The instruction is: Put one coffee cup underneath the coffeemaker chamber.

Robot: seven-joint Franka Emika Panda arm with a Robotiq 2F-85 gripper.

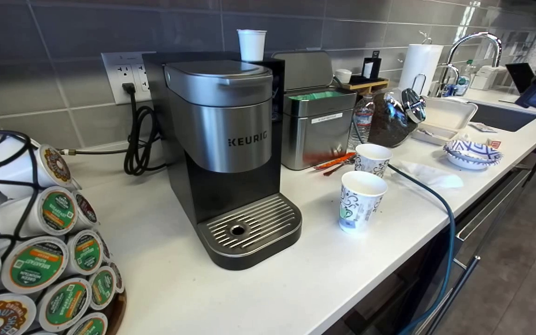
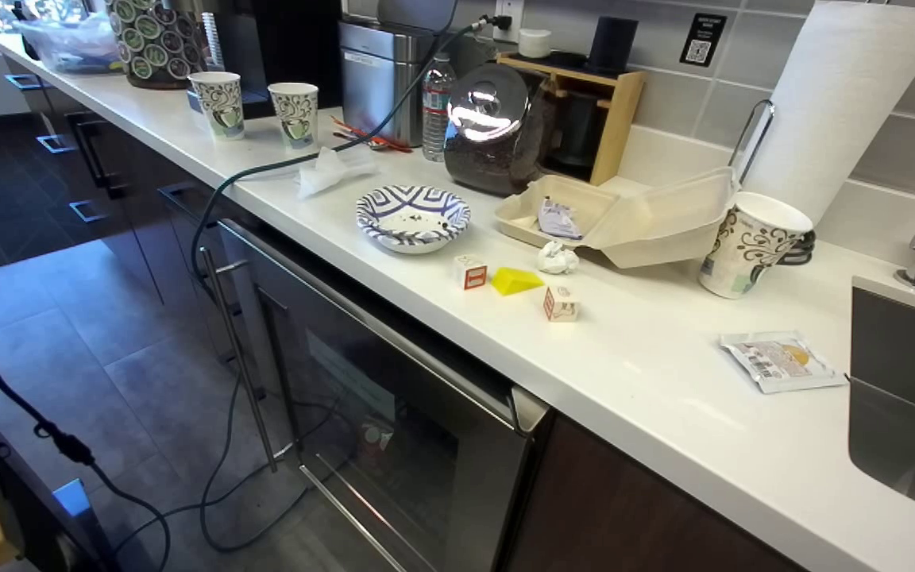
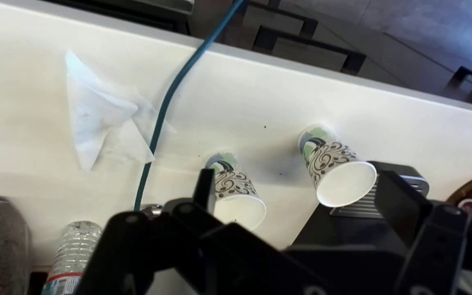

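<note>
My pincer [image 3: 297, 180] spans the lower part of the wrist view, its two black fingers [image 3: 402, 203] spread wide apart. Seen through the gap, just past three o'clock from that view's centre, is the coffee cup [image 3: 336, 166]: white paper, brown swirls, blue-green patches, mouth toward me. How far beyond my fingertips it stands, I cannot tell. A matching paper cup [image 3: 238, 188] is near it, between eight and nine o'clock, partly covered by the pincer.

In both exterior views the coffee cup is upright on the white counter [image 1: 314, 288]. In an exterior view it stands at about three o'clock from the slotted drip tray [image 1: 268, 214], apart from it. The tray sits beneath the overhanging brew head [image 1: 221, 111] of a black and silver-grey Keurig coffeemaker [image 1: 224, 181]. A plain white cup [image 1: 251, 45] shows above the machine, near twelve o'clock.
</note>
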